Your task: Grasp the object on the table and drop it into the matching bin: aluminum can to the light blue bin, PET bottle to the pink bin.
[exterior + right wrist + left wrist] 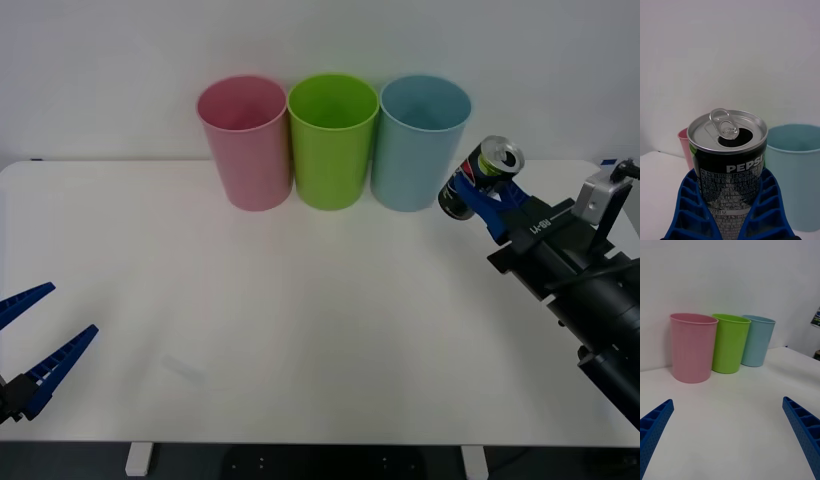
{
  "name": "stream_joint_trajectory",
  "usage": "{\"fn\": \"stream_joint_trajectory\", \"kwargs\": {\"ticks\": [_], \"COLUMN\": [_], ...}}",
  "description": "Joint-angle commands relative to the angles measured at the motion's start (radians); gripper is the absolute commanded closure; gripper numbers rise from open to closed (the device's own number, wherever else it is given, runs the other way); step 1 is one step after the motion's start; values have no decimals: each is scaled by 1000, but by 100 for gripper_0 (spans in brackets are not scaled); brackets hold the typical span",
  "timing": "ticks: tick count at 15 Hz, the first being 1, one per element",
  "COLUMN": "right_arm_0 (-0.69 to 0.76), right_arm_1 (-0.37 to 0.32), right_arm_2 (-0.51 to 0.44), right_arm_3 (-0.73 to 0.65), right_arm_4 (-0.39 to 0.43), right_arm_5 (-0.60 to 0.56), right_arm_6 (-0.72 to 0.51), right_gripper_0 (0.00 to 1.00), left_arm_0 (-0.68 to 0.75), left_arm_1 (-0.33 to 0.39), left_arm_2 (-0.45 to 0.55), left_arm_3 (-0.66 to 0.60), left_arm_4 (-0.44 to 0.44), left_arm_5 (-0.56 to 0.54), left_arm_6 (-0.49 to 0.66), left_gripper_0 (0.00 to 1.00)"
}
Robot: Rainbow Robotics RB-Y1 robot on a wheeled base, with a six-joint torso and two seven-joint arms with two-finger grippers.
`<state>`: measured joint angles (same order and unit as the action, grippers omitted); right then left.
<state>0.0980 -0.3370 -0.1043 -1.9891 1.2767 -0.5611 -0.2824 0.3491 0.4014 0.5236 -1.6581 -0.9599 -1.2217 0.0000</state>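
Observation:
My right gripper (480, 188) is shut on the aluminum can (484, 176), holding it tilted in the air just right of the light blue bin (421, 142), near its rim height. In the right wrist view the can (730, 157) shows its opened silver top and dark printed side between my blue fingers (690, 210), with the light blue bin (793, 176) close behind it and the pink bin (685, 146) peeking out beside it. The pink bin (245, 140) stands at the left of the row. My left gripper (30, 345) hangs open over the table's (300, 330) near left corner.
A lime green bin (333, 138) stands between the pink and light blue bins, all three touching in a row at the back of the white table. The left wrist view shows the same row: pink bin (692, 347), green bin (730, 343), light blue bin (757, 339).

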Motion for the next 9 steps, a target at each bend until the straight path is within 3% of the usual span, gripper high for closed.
{"fn": "stream_joint_trajectory", "kwargs": {"ticks": [1,4,9], "right_arm_0": [-96,-231,-477], "right_arm_1": [-40,-66,-73], "right_arm_2": [-8,-8,-20], "right_arm_3": [49,158,417], "right_arm_4": [59,73,167], "right_arm_5": [1,-2,-31], "right_arm_6": [-84,-103,-123], "right_gripper_0": [100,100,100], "left_arm_0": [0,0,0], "left_arm_1": [0,0,0], "left_arm_2": [0,0,0], "left_arm_3": [0,0,0], "left_arm_4": [0,0,0], "left_arm_5": [0,0,0], "left_arm_6": [0,0,0], "left_gripper_0": [0,0,0]}}
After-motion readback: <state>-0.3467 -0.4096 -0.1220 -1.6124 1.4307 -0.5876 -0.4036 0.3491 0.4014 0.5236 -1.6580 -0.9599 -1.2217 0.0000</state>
